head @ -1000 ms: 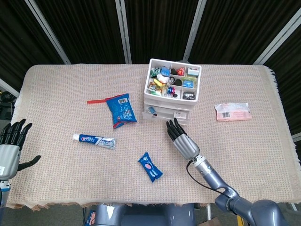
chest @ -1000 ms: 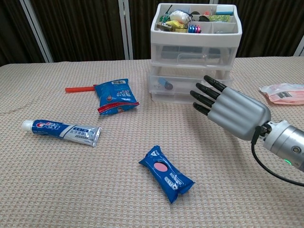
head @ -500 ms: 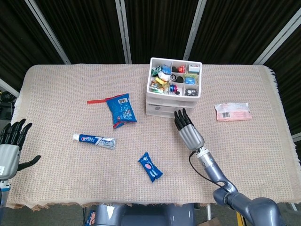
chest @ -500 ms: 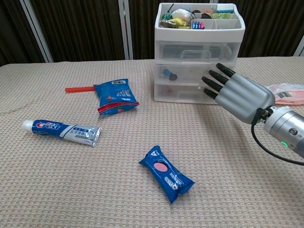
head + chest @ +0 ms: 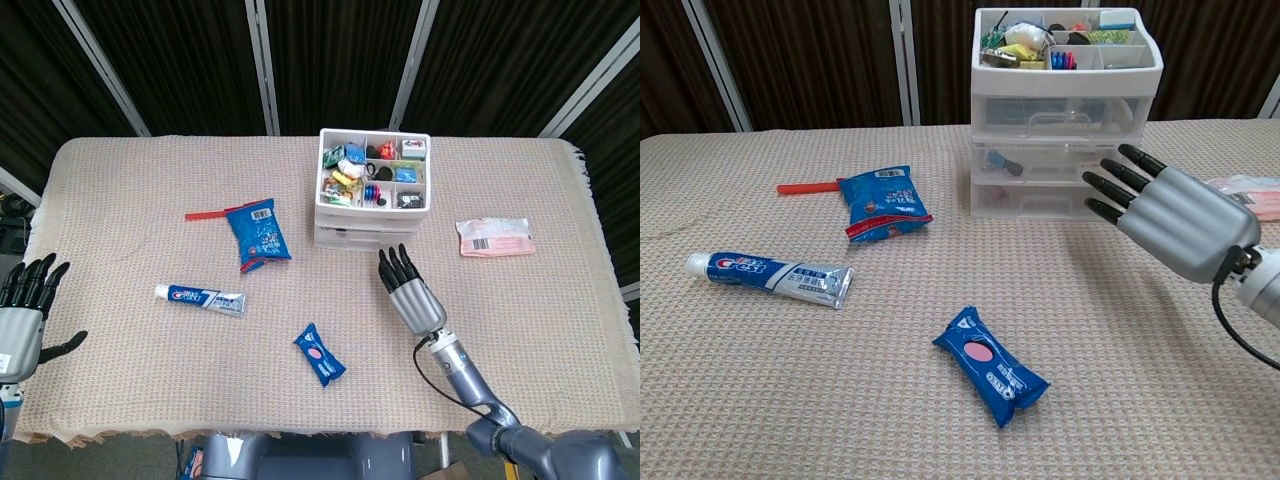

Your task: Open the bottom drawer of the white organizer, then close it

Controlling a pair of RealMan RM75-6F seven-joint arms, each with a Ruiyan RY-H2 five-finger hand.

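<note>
- White organizer [image 5: 1065, 110] near the far middle of the table; bottom drawer [image 5: 1035, 199] flush with the frame, apparently closed.
- Right hand [image 5: 1170, 215] just in front of that drawer, fingers straight and spread, holding nothing, not touching the front in the chest view.
- Left hand [image 5: 22, 310] raised at the table's left edge, fingers apart, empty.
- Risk: light organizer may slide on the woven tablecloth [image 5: 130, 200] under a further push.
- Risk: drawer perhaps not fully seated; gap too small to judge.
- Risk: fingertips may catch the upper drawer handle [image 5: 1047, 120] when withdrawing.
</note>
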